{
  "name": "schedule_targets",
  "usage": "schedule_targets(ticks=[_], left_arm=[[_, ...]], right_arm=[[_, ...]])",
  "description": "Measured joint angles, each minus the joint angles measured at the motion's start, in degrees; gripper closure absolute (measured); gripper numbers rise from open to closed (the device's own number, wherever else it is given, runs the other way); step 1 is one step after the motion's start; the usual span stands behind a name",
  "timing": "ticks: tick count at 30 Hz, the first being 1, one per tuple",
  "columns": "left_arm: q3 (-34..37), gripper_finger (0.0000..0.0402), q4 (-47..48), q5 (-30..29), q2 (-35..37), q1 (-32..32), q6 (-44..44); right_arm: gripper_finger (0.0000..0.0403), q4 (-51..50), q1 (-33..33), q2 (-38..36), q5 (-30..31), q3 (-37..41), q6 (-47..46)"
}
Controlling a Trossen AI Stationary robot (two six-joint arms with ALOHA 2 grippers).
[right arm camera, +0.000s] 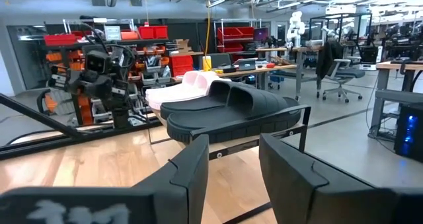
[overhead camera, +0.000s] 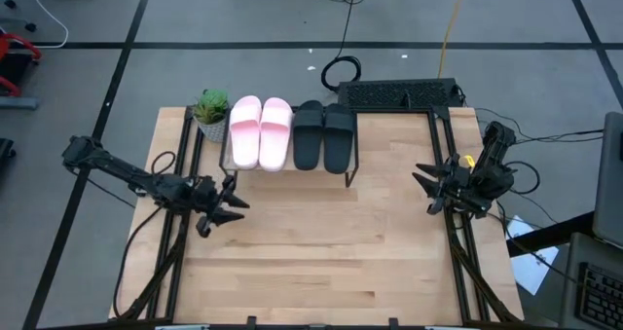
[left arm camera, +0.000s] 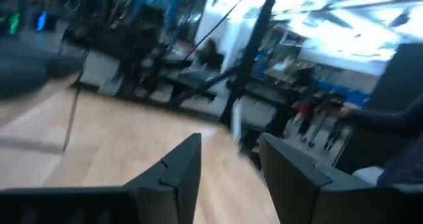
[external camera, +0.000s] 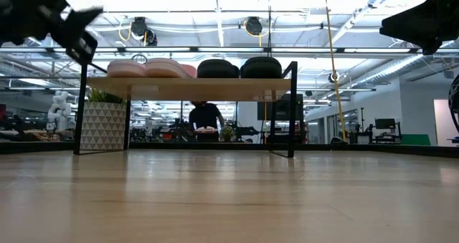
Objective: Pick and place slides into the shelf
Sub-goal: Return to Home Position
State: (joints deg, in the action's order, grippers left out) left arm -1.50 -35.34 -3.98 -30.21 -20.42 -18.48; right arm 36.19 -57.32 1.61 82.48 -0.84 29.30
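All four slides lie side by side, soles down, on the shelf's light wooden top: the pale pink pair on its left half, the black pair on its right half. In the low view the pink pair and black pair sit above the shelf top. My left gripper hovers open over the table near the shelf's left front leg. My right gripper hovers open at the table's right side, facing the black slides.
A small potted plant in a patterned white pot stands at the shelf's left end. A black frame runs along the table's far edge. Bare wooden tabletop lies in front of the shelf, between both arms.
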Motion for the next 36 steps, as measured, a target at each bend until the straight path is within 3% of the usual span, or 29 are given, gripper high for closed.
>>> schedule_targets(ticks=[6,14,20,36], left_arm=[[0.02,0.0247,10.49,-3.77,-0.03,-1.23,-2.99],[0.02,0.0247,12.75,-4.52,0.63,-2.89,1.5],[0.02,0.0247,14.57,-7.89,0.6,-4.17,-0.04],[0.02,0.0247,14.59,-8.03,0.6,-4.16,-5.64]], right_arm=[[0.028,0.0,0.0,0.0,0.0,0.0,-0.04],[0.028,-0.03,0.0,0.0,-0.02,0.0,-0.09],[0.028,-0.03,0.0,0.0,-0.02,0.0,-0.05],[0.028,-0.03,0.0,0.0,-0.02,0.0,-0.09]])
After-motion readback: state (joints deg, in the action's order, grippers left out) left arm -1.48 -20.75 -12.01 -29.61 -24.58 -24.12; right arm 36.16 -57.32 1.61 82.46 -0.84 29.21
